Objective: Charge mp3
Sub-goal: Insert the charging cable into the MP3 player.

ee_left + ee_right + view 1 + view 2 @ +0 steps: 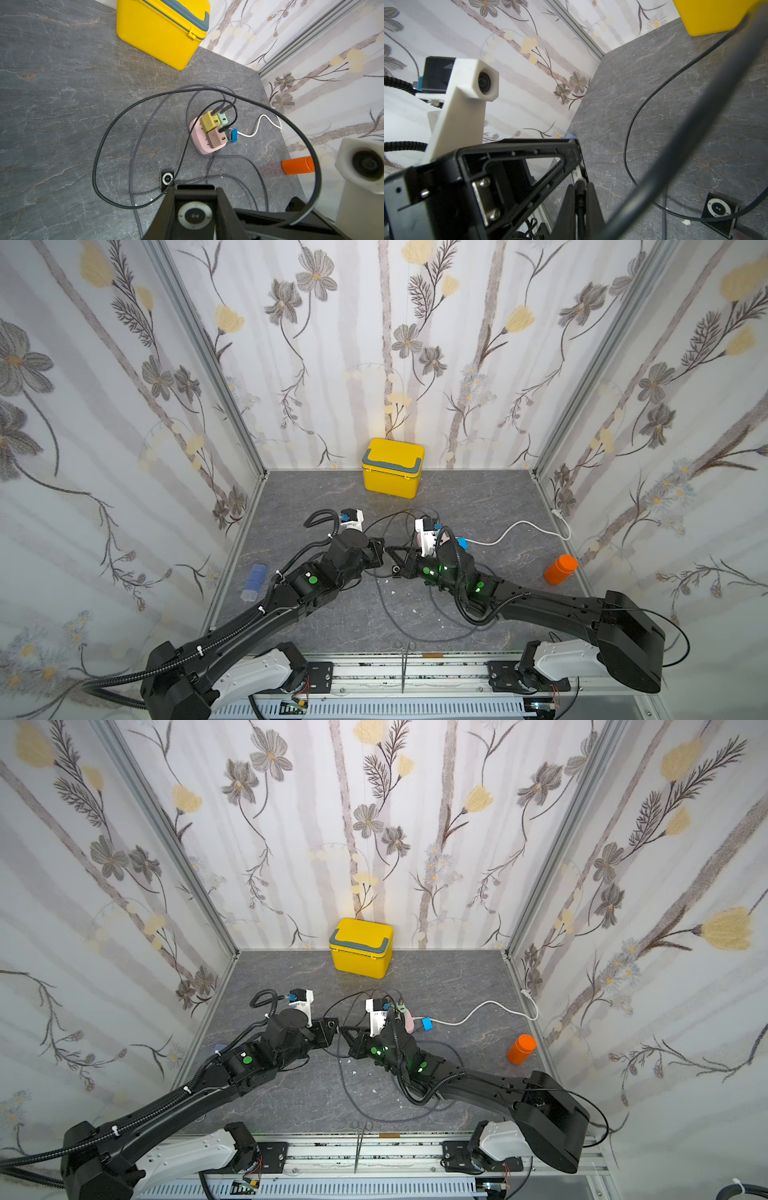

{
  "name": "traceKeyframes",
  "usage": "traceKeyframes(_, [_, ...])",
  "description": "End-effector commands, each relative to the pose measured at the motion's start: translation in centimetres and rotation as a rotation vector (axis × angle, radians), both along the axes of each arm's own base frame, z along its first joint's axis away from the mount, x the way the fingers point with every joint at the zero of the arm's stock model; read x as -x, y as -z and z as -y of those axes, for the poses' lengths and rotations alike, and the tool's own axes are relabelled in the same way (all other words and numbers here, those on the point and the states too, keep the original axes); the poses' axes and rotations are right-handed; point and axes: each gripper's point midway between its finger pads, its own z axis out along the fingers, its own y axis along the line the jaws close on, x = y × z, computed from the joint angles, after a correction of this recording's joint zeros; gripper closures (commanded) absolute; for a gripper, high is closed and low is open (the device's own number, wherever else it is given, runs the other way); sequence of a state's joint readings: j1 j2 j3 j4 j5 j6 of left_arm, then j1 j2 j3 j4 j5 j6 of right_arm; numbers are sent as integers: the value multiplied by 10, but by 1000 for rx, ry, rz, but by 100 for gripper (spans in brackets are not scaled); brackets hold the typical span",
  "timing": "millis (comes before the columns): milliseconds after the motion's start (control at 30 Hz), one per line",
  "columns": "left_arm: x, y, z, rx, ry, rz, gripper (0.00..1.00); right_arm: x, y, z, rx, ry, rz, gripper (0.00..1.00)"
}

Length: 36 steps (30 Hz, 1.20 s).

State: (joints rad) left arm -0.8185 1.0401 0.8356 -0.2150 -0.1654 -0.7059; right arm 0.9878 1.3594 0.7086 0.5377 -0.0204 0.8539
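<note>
your left pincer [195, 190] grips the mp3 player [195, 216], and your right pincer [580, 187] is closed tight on a black cable [580, 200]. tips nearly touching, above the grey table [478, 497].

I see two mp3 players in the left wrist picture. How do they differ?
The held mp3 player is clamped in the left end effector, off the table; the loose mp3 player lies flat on it. A black cable crosses the loose one's edge; the held one's face is clear. Both are dark squares with a pale control ring.
</note>
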Motion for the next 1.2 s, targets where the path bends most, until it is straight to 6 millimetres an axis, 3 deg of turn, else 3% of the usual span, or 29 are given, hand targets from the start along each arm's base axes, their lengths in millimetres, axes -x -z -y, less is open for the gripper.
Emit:
traceKeyframes(0, [25,-87,61,336,302,156,90,13,42,-1,126,-75,-91,100])
traceKeyframes(100, [28,-90,65,341,335,167,90,20,41,-9,124,-143,-77,100])
traceKeyframes(200, [26,-91,65,341,329,171,90,18,46,-6,156,-131,-70,100])
traceKeyframes(367, [26,-93,68,350,341,171,90,23,38,-5,134,-151,-13,100])
traceKeyframes(567, [19,-95,59,372,273,187,90,23,37,0,81,-127,-40,100])
traceKeyframes(700, [16,-101,53,402,229,208,90,20,37,5,60,-80,-67,100])
traceKeyframes(933, [20,-99,59,393,252,214,90,11,36,6,44,-13,-139,100])
traceKeyframes(1167, [22,-107,54,427,238,229,90,5,47,17,74,88,-178,100])
